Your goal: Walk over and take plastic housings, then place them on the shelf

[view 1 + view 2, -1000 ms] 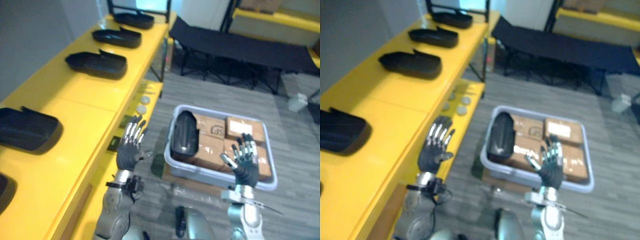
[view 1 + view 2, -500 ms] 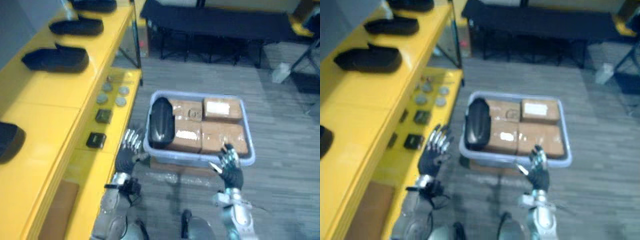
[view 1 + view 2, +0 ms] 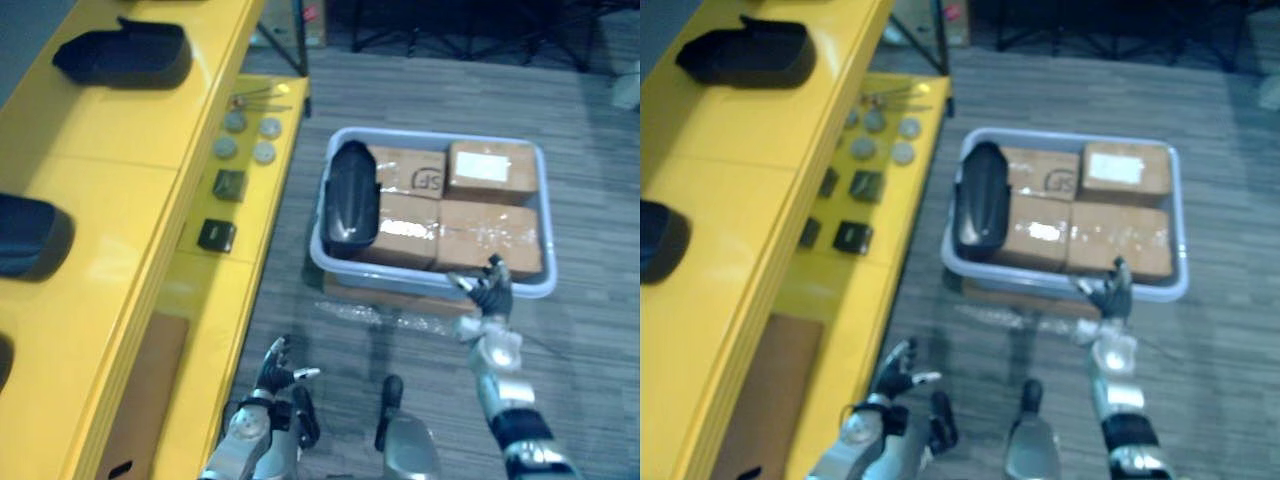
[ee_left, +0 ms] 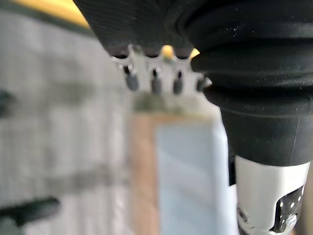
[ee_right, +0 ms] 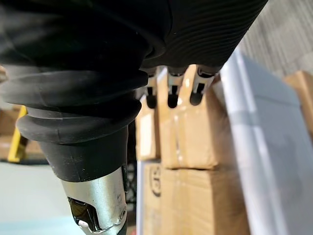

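- Bin [image 3: 400, 278]: stands on the floor, packed with boxes [image 3: 490, 235]. One black housing [image 3: 351, 195] lies uncovered at the bin's left end, so it looks free to lift out.
- Right hand [image 3: 488, 295]: at the bin's near rim, fingers straight and apart, holding nothing. It is probably poised to reach in.
- Left hand [image 3: 275, 368]: low, well short of the bin's near left corner, fingers loosely spread, empty.
- Shelf [image 3: 120, 200]: left of the bin. Other housings [image 3: 125, 55] lie spaced along its top, with bare gaps for more.

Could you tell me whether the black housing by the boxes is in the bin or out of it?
In. The housing lies inside the bin at its left end, beside the boxes.
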